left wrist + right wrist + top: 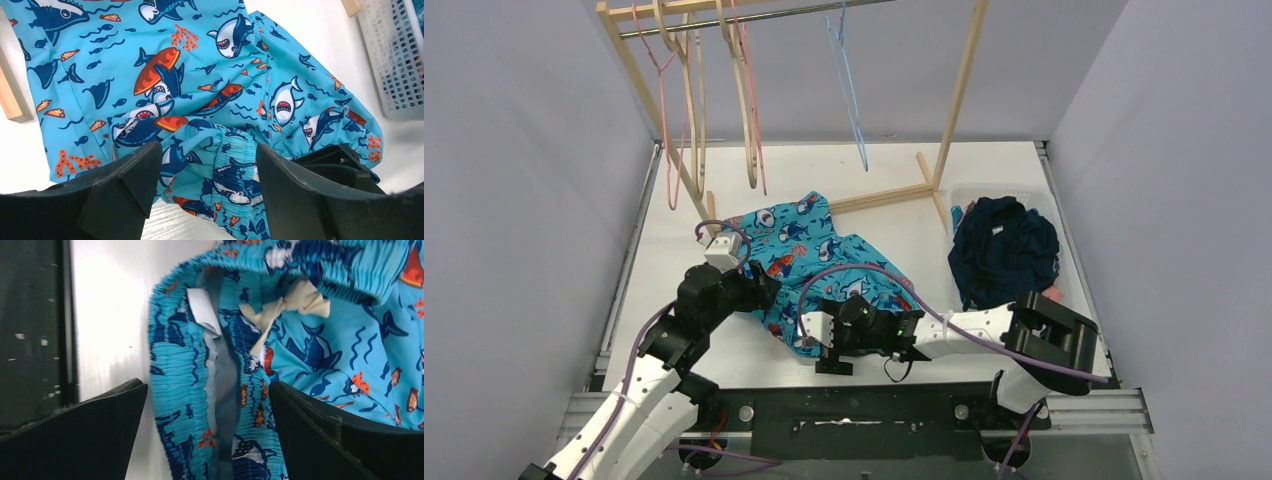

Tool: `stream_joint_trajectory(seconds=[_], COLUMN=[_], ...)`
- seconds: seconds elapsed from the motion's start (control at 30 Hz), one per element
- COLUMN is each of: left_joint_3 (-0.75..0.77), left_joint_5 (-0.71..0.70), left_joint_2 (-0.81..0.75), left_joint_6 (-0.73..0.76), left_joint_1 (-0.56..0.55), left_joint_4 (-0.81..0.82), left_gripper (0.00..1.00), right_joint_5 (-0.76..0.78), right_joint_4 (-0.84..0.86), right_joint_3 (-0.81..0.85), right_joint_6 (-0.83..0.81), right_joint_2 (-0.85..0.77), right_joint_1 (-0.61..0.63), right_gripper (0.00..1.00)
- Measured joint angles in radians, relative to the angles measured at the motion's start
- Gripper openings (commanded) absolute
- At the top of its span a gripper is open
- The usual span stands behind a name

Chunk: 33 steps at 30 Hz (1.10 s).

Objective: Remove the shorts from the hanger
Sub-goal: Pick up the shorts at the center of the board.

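Right wrist: shorts [320, 355] beneath right gripper [207, 390]

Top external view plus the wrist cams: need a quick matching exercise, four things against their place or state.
Things:
1. teal shark-print shorts
2. dark navy shorts
3. blue hanger
4. right gripper

Place or state:
a. hanging bare on the rail
b. piled in the white basket
c. open, with the waistband between its fingers
d. spread on the table

Pairs: 1-d, 2-b, 3-a, 4-c
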Motion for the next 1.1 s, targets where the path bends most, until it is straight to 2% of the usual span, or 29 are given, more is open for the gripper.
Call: stream_joint_trajectory(seconds=[0.17,0.33,0.57,0.73,0.8,0.83,0.97,1.07,1.1], left_joint_3=[0.0,0.0,0.0,0.0,0.0,0.0,0.0,0.0,0.0], left_joint_5=[0.0,-0.001,-0.003,-0.003,-0.003,-0.003,-0.004,-0.006,-0.007], left_joint_2=[0.0,0.0,0.0,0.0,0.0,0.0,0.0,0.0,0.0], left_joint_6=[0.0,0.0,0.0,0.0,0.0,0.0,0.0,0.0,0.0], left_joint_1=[0.0,-0.001,-0.002,-0.003,-0.003,-0.005,-0.012,-0.014,-0.014], left_joint_4=[0.0,0.0,0.0,0.0,0.0,0.0,0.0,0.0,0.0], left_gripper=[0.68,0.68,0.68,0.68,0.68,0.68,0.68,0.68,0.69], right_joint_5=[0.092,0.153,0.268,0.346,0.314,0.293,0.106,0.009,-0.009], right_joint_4=[0.071,0.2,0.252,0.232,0.193,0.18,0.137,0.125,0.121], right_joint_3=[-0.006,-0.056,-0.052,0.024,0.083,0.107,0.158,0.164,0.164], right_joint_6=[0.044,0.164,0.266,0.317,0.325,0.324,0.325,0.327,0.327], right_joint_2=[0.061,0.064,0.093,0.18,0.217,0.233,0.276,0.282,0.282], right_joint_1=[-0.014,-0.1,-0.109,-0.127,-0.15,-0.161,-0.21,-0.235,-0.242], right_gripper=[0.98,0.97,0.98,1.0,0.92,0.84,0.35,0.09,0.03])
